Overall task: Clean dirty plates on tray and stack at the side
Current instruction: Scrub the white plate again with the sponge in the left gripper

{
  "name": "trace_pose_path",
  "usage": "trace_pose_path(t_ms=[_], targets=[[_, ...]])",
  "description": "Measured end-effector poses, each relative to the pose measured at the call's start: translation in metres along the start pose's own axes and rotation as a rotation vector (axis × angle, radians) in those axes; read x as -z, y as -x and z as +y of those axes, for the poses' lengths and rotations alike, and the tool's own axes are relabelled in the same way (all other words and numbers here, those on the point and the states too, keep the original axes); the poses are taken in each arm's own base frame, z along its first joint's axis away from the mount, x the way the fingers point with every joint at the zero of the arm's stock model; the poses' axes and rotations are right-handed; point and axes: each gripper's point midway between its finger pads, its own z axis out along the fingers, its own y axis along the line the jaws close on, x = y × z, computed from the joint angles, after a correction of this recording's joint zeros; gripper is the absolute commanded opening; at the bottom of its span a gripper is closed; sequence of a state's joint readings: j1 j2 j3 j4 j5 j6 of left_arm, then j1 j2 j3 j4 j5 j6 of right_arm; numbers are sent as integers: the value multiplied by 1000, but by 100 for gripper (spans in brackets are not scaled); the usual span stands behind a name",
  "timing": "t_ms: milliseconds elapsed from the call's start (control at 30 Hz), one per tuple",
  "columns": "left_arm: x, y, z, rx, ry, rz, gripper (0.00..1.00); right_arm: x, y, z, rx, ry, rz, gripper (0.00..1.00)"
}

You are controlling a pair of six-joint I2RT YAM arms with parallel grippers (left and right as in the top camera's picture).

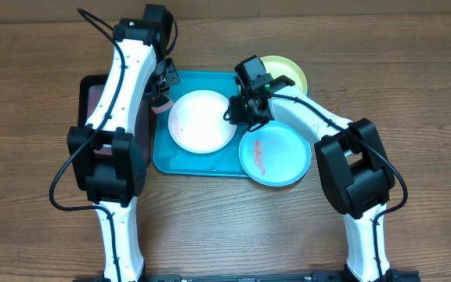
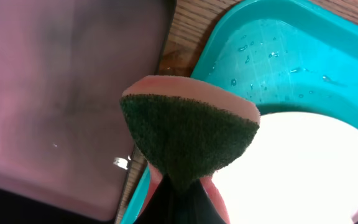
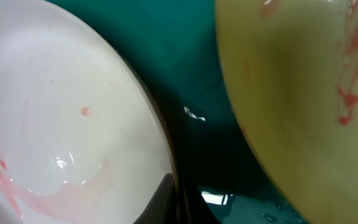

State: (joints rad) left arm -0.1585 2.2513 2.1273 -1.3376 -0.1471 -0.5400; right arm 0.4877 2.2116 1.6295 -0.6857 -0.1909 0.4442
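The turquoise tray (image 1: 198, 161) lies mid-table. The white plate (image 1: 200, 121), with faint pink smears, sits on it. The light blue plate (image 1: 276, 157), with a red-orange smear, overlaps the tray's right front corner. The yellow-green plate (image 1: 290, 72) lies at the tray's back right, partly under my right arm. My right gripper (image 1: 238, 114) is shut on the white plate's right rim (image 3: 61, 112), its jaws (image 3: 176, 199) beside the smeared yellow-green plate (image 3: 291, 81). My left gripper (image 1: 161, 95) is shut on a pink-and-green sponge (image 2: 188, 137) over the tray's left edge (image 2: 272, 56), next to the white plate (image 2: 303, 168).
A smaller black tray with a pinkish inside (image 1: 91, 98) stands left of the turquoise tray, mostly under my left arm; it also shows in the left wrist view (image 2: 61, 93). Water drops lie on the turquoise tray. Bare wooden table surrounds everything.
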Motion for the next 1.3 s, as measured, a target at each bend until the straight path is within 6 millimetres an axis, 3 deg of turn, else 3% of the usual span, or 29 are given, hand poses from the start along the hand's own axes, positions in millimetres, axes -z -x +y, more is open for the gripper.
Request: trace_pose_path(t_ms=[167,433,567,733,1100,1300], targets=[[-2,-2,-11,-19,-12,-13,4,-2,-3,4,-88,-17,-8,4],[-32,-20,-48,-149,-82,-11,4,-4,-9,13,-95,-45,-21,4],[-51,-33,-53,-204,-93,9,4,-4,-9,13,-97,-50,-23,4],[-70,-44,-43,-260,-57,34,4,-4,-9,13,-100,-51,-23,4],[-71,-64,-39,-661,-93,110,4,-4,-10,12,-101,-54,-17,4],[-72,-44,-65,-639,-186,2,4,-4,-11,12,-102,-56,-15,4]])
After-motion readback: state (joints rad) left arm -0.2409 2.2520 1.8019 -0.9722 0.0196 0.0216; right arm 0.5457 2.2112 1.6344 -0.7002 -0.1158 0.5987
